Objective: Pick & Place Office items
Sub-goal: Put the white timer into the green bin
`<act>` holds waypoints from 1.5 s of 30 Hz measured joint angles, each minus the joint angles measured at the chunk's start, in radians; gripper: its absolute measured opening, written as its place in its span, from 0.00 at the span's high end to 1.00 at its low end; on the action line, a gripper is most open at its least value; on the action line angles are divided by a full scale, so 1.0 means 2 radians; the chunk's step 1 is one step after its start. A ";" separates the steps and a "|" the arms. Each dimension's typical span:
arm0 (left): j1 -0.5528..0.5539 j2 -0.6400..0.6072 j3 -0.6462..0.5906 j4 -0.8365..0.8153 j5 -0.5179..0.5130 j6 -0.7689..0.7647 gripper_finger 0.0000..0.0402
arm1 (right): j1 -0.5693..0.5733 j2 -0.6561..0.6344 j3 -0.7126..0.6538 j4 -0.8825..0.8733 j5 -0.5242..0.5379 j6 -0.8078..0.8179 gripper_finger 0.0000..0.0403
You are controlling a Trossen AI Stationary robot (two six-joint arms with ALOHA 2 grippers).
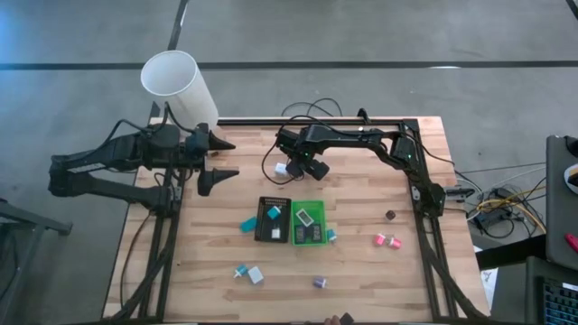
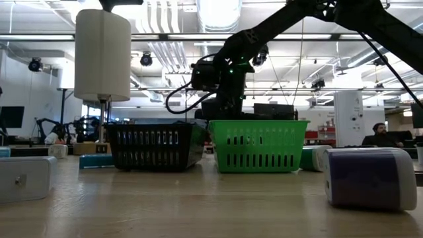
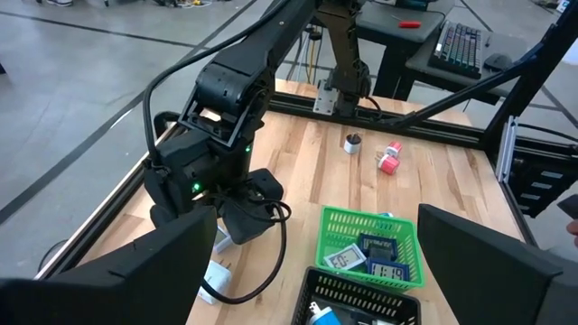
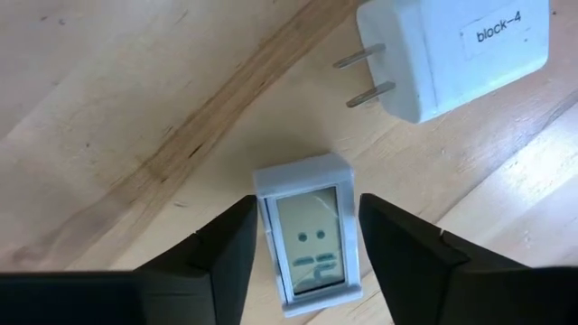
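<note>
"block-4" label on white plug adapter (image 4: 452,56)

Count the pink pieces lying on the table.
2. One pink piece and a second pink piece sit side by side on bare wood to the right of the green tray. Others might be hidden inside the trays.

Right gripper (image 1: 291,169) hangs low near the table's far edge, fingers parted; left gripper (image 1: 224,155) (also spread) waits at the far-left corner.
</note>
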 joint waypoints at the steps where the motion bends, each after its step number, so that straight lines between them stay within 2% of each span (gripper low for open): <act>1: 0.000 0.000 0.000 0.000 0.000 0.000 0.05 | 0.000 0.000 0.000 0.001 0.000 0.000 0.54; 9: 0.000 0.000 0.000 0.000 0.000 0.000 0.05 | 0.000 0.000 0.000 0.003 0.000 0.011 0.58; 12: 0.000 0.000 0.000 0.000 0.000 0.000 0.05 | 0.000 -0.003 0.000 -0.015 0.000 0.052 0.56; 17: 0.000 0.000 0.000 0.000 0.000 0.000 0.05 | -0.002 -0.025 0.003 -0.091 0.001 0.101 0.51; 21: 0.000 0.000 0.000 0.000 0.005 -0.006 0.05 | -0.013 -0.036 0.003 -0.084 0.000 0.114 0.49; 32: 0.000 0.000 0.000 0.000 0.026 -0.013 0.05 | -0.024 -0.001 0.001 -0.069 0.000 0.045 0.49; 45: 0.000 0.000 0.000 0.000 0.026 -0.013 0.05 | -0.032 -0.001 0.001 -0.062 0.001 0.026 0.49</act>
